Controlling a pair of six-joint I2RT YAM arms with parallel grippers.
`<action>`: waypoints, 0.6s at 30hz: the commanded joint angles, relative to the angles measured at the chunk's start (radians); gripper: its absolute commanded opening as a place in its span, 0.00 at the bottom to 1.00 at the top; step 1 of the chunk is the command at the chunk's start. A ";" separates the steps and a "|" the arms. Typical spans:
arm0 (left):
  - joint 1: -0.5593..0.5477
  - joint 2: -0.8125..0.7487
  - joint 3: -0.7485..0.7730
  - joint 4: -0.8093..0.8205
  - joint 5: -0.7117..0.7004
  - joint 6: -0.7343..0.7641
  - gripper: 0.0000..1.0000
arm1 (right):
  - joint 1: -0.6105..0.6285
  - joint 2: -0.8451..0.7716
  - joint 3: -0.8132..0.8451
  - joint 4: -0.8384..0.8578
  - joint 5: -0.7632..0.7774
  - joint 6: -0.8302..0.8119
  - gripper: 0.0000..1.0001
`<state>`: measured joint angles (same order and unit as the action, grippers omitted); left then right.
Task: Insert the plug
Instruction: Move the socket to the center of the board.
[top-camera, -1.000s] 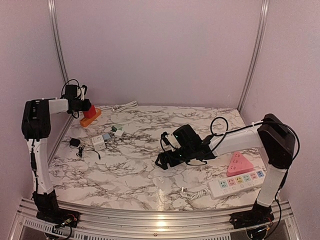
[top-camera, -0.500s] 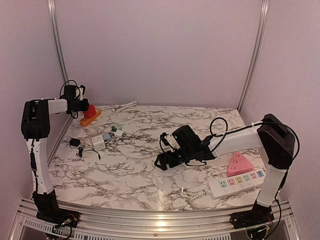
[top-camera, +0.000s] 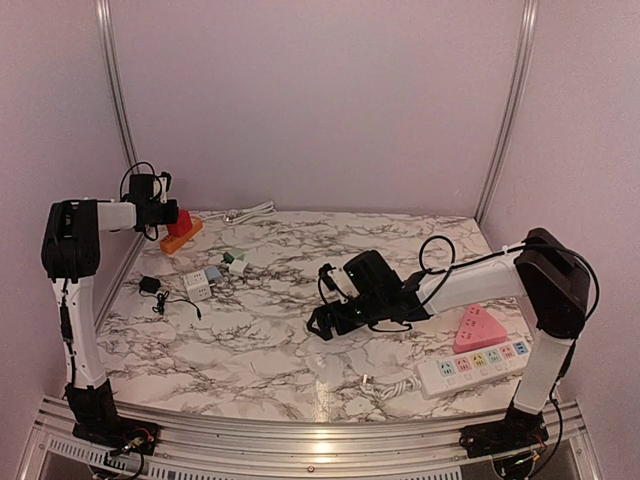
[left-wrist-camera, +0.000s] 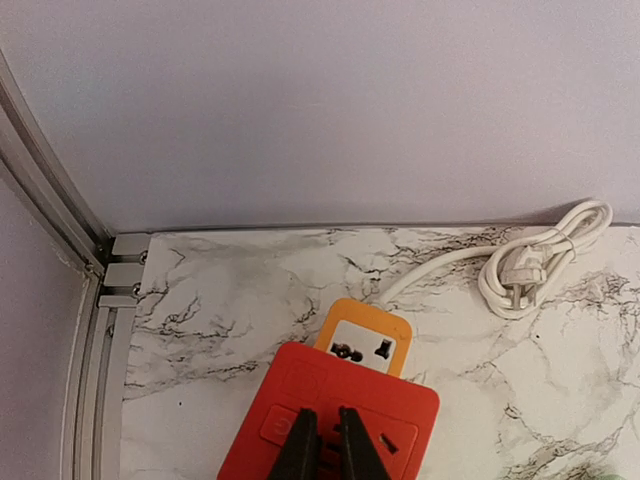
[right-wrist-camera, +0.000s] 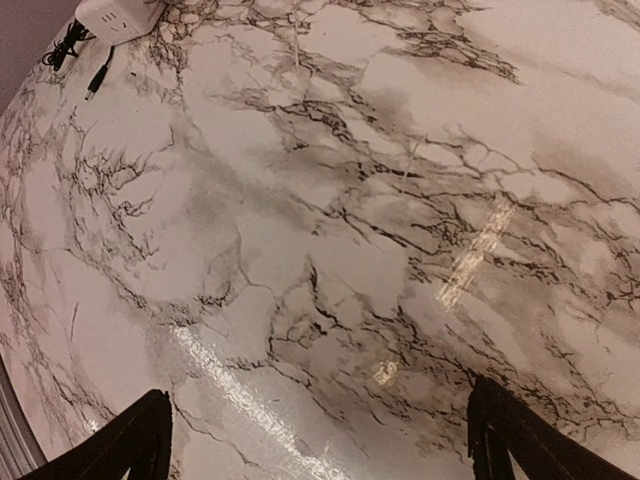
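At the far left corner of the marble-patterned bench (top-camera: 270, 350), the red rectangular plastic plug body (left-wrist-camera: 395, 400) lies over the orange plastic socket block with a white face (left-wrist-camera: 366, 335). The free end of the block shows just beyond the red body, toward the back wall. The left claw (left-wrist-camera: 320, 450) is closed, with its tips together on top of the red body and not around it. Both pieces have their long axis running away from this claw, slightly to the right. I judge the coming move is a straight push down by the left arm. The right claw (right-wrist-camera: 320, 440) stands wide open over bare marble, well apart, holding nothing
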<state>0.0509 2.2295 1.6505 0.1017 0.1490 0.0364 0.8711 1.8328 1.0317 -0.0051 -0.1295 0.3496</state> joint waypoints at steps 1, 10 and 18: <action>-0.023 0.032 -0.074 -0.169 0.002 -0.011 0.08 | 0.011 -0.010 -0.005 0.033 0.002 0.014 0.97; -0.043 0.018 -0.085 -0.190 -0.037 0.019 0.09 | 0.012 -0.027 -0.021 0.047 0.002 0.021 0.97; -0.043 0.053 -0.050 -0.240 -0.058 0.000 0.07 | 0.014 -0.050 -0.049 0.052 0.012 0.028 0.97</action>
<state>0.0250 2.2108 1.6245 0.0998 0.0776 0.0479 0.8734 1.8286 0.9924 0.0227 -0.1287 0.3672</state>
